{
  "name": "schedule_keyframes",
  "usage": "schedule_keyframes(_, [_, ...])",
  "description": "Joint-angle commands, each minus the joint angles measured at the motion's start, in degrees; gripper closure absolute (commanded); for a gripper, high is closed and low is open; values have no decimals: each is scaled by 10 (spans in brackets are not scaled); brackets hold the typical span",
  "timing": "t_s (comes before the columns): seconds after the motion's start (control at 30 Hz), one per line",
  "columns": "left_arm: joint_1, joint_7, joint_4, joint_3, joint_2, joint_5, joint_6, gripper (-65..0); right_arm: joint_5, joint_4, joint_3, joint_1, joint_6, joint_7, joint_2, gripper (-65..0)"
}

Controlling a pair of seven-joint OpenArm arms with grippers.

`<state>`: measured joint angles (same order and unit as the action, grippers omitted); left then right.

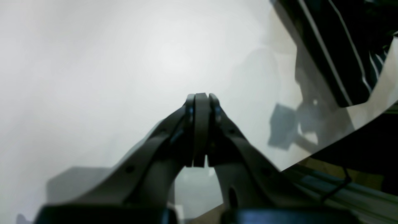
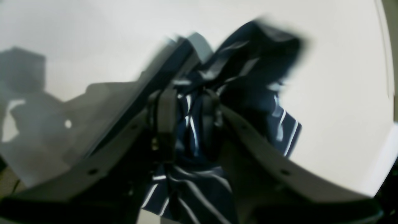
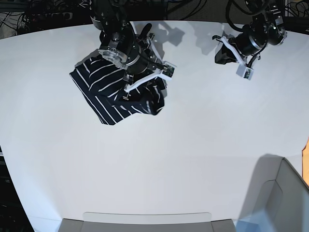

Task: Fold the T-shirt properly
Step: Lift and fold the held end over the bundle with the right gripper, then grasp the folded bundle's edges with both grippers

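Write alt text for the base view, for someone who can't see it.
Seen from above, a dark T-shirt with thin white stripes lies bunched on a white table, the right gripper down on it. The left gripper, shut and empty, hangs apart over bare table.

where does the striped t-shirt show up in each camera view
Left wrist: the T-shirt fills the top right corner, beyond the shut left gripper.
Right wrist: centre, bunched cloth between the right gripper's fingers.
Base: upper left, under the right gripper.
Shared landmark: the white table.
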<state>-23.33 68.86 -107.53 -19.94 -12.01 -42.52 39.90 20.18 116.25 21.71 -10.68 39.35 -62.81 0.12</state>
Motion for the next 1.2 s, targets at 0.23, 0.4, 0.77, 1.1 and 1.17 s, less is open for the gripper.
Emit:
schedule_keyframes(0.23, [20, -9, 33, -2, 1, -11, 1, 0, 7, 22, 2, 38, 6, 6, -2, -183])
schedule_keyframes(0.4, [21, -9, 36, -1, 1, -11, 1, 0, 3, 20, -138, 123, 6, 6, 11, -137])
schedule_keyframes(0.77, [30, -9, 37, -1, 14, -11, 1, 0, 4, -75, -183, 119, 6, 3, 111, 0])
schedule_keyframes(1.1, [42, -9, 37, 1, 17, -11, 1, 0, -1, 23, 6, -30, 6, 3, 198, 0])
schedule_keyframes(1.17, [42, -9, 37, -1, 17, -11, 1, 0, -23, 23, 37, -32, 6, 5, 216, 0])
